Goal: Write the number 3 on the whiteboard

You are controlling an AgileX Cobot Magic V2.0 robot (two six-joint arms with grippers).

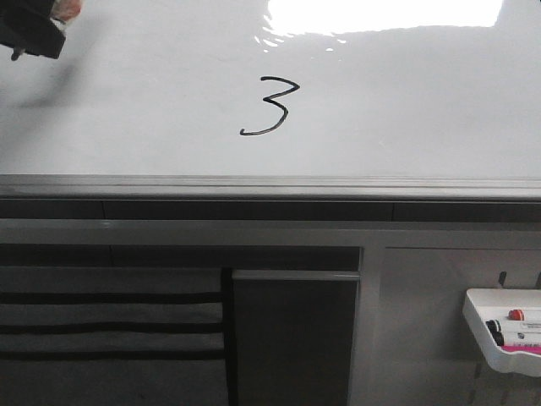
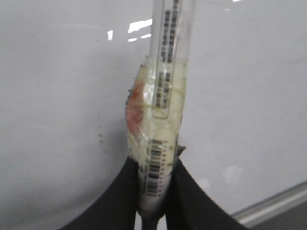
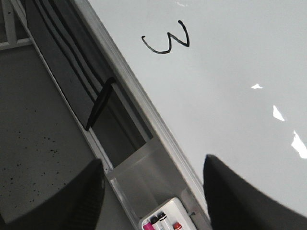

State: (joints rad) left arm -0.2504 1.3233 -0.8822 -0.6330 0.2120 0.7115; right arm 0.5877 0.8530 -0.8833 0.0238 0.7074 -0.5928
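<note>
The number 3 (image 1: 269,106) sits near the middle of the whiteboard (image 1: 406,110), well apart from the left gripper (image 1: 34,30), which shows only as a dark block at the board's far left upper corner in the front view. In the left wrist view that gripper (image 2: 154,191) is clenched on a marker (image 2: 163,96) — a pale barrel with a barcode label, wrapped in clear, crinkled tape with a reddish patch on one side — standing between the two black fingers (image 2: 120,201) over the white surface.

The digit is a thin black line with an angular top and a long curved lower tail. The board is glossy, with a bright glare (image 1: 385,15) at its top and a grey metal edge rail (image 1: 270,186) along its lower edge.

The right gripper (image 3: 151,191) hangs off the board near the rail, its dark fingers spread wide and holding nothing; the 3 (image 3: 168,39) lies well away from it. Close by the gripper, a small white marker tray (image 3: 168,218) holds capped markers.
</note>
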